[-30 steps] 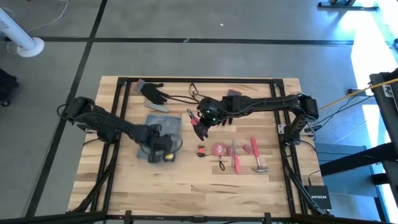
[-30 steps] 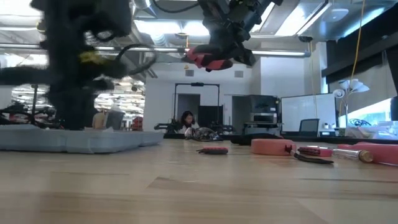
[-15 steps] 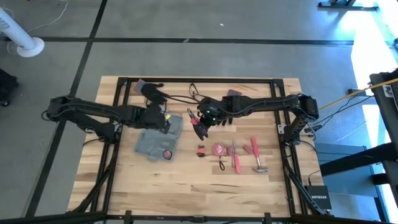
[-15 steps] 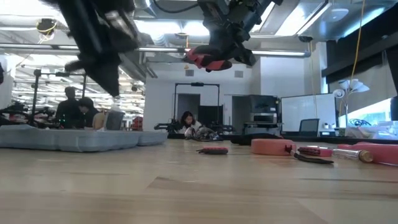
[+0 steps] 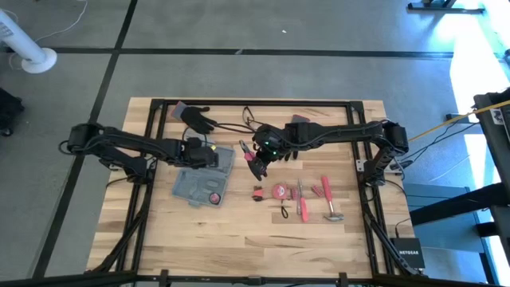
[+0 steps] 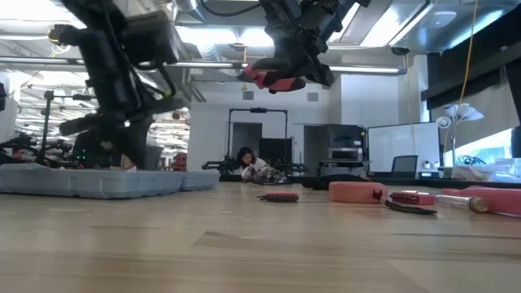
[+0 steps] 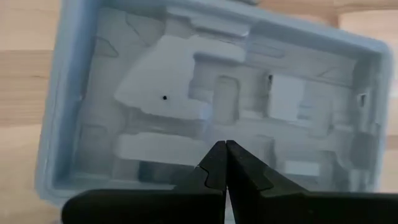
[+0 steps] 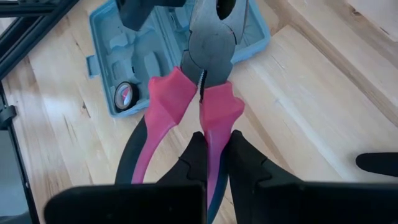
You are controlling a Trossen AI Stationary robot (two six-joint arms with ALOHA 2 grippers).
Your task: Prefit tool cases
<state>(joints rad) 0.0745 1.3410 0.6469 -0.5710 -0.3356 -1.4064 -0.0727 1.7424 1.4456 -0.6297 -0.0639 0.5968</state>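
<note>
From my station I see a pale wooden plank table [image 5: 239, 231] with a black frame running round its edges, standing on a grey concrete floor [image 5: 239, 72] crossed by dark lines. A white fan base [image 5: 36, 57] sits on the floor off the far left corner.

The tool case [image 5: 203, 175] lies open and flat on the table's left half, its moulded recesses facing up, and a small roll of black tape sits in its near corner. My left claw [image 5: 209, 156] hangs over the case's far edge with its fingers [image 7: 214, 163] pressed together on nothing. My right claw [image 5: 256, 162] is raised above the middle of the table, just right of the case, clamped on a pair of pink-handled pliers [image 8: 189, 93].

On the table's right half lie other pink tools: a round tape [image 5: 280, 191], a screwdriver [image 5: 301, 201] and a hammer [image 5: 329, 199]. A black glove [image 5: 194, 116] lies at the far edge, another [image 5: 296, 135] partly under the right arm.

Across the table top I see a large workshop with bright ceiling lights [image 6: 383, 32], a person [image 6: 247, 160] seated far back, and a whiteboard [image 6: 395, 142] at the right.
</note>
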